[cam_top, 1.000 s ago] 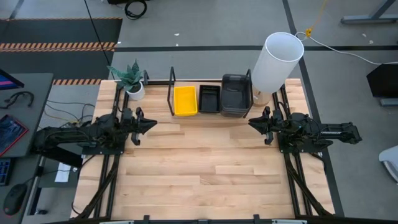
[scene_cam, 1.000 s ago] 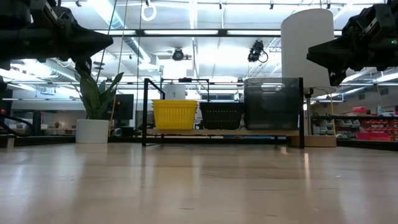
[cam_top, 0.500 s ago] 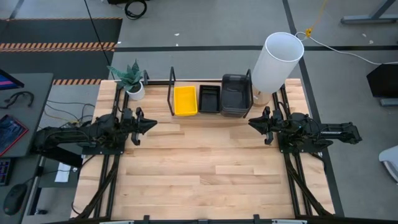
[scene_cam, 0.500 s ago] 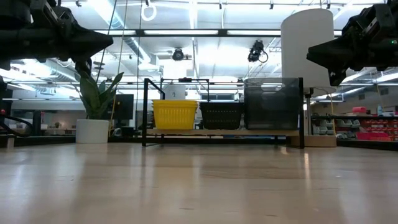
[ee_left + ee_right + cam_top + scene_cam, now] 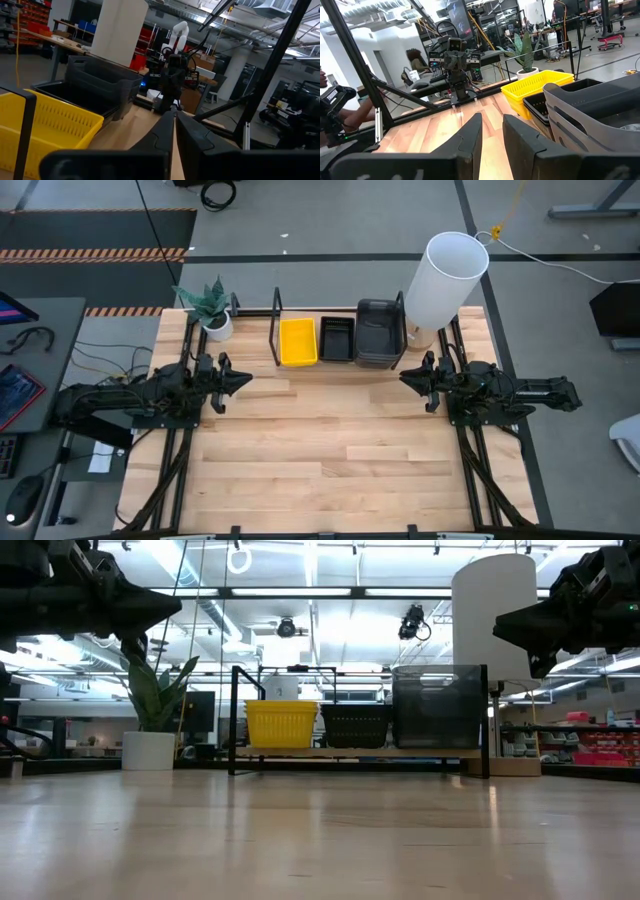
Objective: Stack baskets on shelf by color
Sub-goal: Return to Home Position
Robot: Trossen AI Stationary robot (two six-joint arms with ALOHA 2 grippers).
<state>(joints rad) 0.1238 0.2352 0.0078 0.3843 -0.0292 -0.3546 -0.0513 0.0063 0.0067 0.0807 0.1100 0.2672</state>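
Observation:
The shelf (image 5: 360, 753) stands along the table's far edge. On it rest a yellow basket stack (image 5: 298, 341), a small black basket stack (image 5: 336, 338) and a larger dark grey basket stack (image 5: 380, 332), side by side on their bottoms. My left gripper (image 5: 245, 378) hovers over the table's left side, shut and holding nothing. My right gripper (image 5: 403, 377) hovers over the right side, its fingers a narrow gap apart and empty. Both point toward the table's middle, well above the wood in the low view.
A potted plant (image 5: 212, 310) stands at the far left corner and a tall white cylinder (image 5: 445, 280) at the far right, beside the shelf. Bare tabletop (image 5: 330, 450) stretches between the arms and toward the near edge. People (image 5: 335, 107) sit beyond the table.

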